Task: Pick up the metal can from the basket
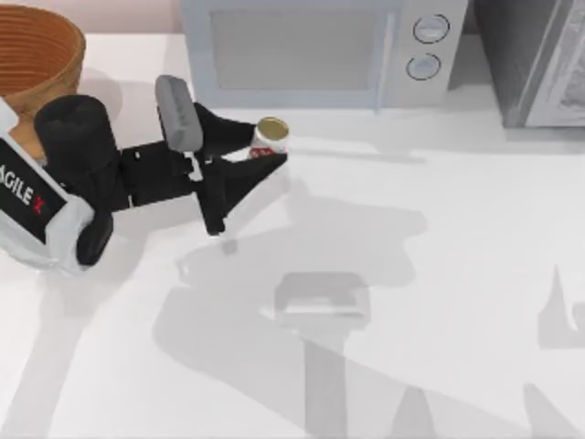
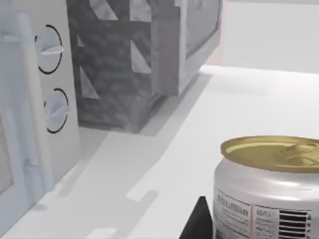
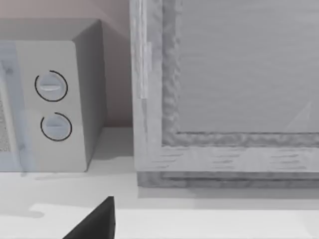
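The metal can (image 1: 270, 137) has a white label with red marks and a gold-tan top. It sits upright between the two black fingers of my left gripper (image 1: 263, 146), which is shut on it, in front of the microwave. The can (image 2: 269, 191) looms close in the left wrist view, with one dark fingertip (image 2: 199, 225) beside it. The woven orange-brown basket (image 1: 37, 50) stands at the table's back left corner, behind my left arm and well apart from the can. A dark edge of my right gripper (image 3: 94, 224) appears in the right wrist view, facing the back wall.
A white microwave (image 1: 320, 46) with two round dials (image 1: 428, 46) stands along the back edge. A grey cabinet (image 1: 535, 59) is at the back right. The white tabletop (image 1: 411, 274) stretches across the middle and front, carrying only shadows.
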You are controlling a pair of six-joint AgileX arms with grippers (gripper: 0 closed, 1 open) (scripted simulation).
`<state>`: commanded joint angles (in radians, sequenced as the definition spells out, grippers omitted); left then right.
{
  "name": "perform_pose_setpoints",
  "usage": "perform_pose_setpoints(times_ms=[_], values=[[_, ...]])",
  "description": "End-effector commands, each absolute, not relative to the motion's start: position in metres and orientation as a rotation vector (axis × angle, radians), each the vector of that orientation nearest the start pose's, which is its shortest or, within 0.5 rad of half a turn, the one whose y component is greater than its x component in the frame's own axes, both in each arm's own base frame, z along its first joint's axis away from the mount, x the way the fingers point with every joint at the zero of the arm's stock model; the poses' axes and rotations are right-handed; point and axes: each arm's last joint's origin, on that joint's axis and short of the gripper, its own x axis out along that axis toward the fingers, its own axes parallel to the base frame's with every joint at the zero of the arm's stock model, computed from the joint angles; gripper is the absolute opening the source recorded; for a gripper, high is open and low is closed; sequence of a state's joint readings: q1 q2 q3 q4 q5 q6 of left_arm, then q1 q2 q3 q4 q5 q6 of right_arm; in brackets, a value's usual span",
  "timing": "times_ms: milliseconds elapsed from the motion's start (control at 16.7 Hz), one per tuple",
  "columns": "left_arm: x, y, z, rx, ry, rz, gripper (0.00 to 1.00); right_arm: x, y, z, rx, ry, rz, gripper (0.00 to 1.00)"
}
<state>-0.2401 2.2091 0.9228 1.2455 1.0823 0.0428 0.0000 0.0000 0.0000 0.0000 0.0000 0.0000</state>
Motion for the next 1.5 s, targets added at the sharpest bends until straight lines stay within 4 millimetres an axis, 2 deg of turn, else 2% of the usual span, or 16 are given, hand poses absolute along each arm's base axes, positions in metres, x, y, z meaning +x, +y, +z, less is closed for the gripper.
perform_pose_setpoints(times_ms=[360,600,1020,1500], values=[[0.388,-0.131,0.040,-0.003,0.010,-1.491,0.00,0.106,-0.001,0.160,0.000,0.000,0.000,1.00],[0.393,-0.137,0.019,0.000,0.000,-1.588,0.00,0.106,-0.001,0.160,0.000,0.000,0.000,1.00],[0.393,-0.137,0.018,0.000,0.000,-1.591,0.00,0.106,-0.001,0.160,0.000,0.000,0.000,1.00],[0.393,-0.137,0.018,0.000,0.000,-1.591,0.60,0.106,-0.001,0.160,0.000,0.000,0.000,1.00]])
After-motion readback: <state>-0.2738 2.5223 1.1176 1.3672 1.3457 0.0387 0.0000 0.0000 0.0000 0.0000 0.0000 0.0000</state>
